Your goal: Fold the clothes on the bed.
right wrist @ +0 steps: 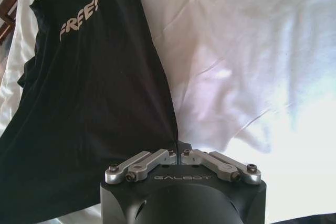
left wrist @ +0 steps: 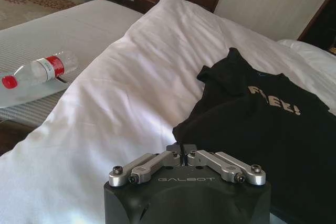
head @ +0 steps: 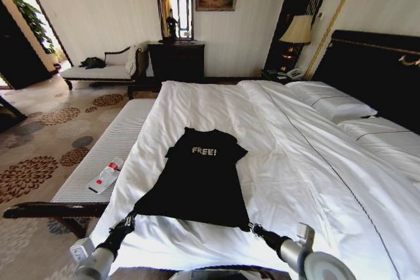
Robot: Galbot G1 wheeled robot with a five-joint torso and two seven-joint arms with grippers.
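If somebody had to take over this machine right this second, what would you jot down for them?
Left gripper: shut on the T-shirt's near left hem corner.
Right gripper: shut on the near right hem corner.
T-shirt: front up with FREE! showing, spread on the white bed near its foot end, sleeves sticking out, hem pulled wide between the two grippers.
Done: both hem corners gripped.
Left: no lengthwise fold made yet; the folding remains.
Nearby: a water bottle lies on the striped bench on the robot's left.
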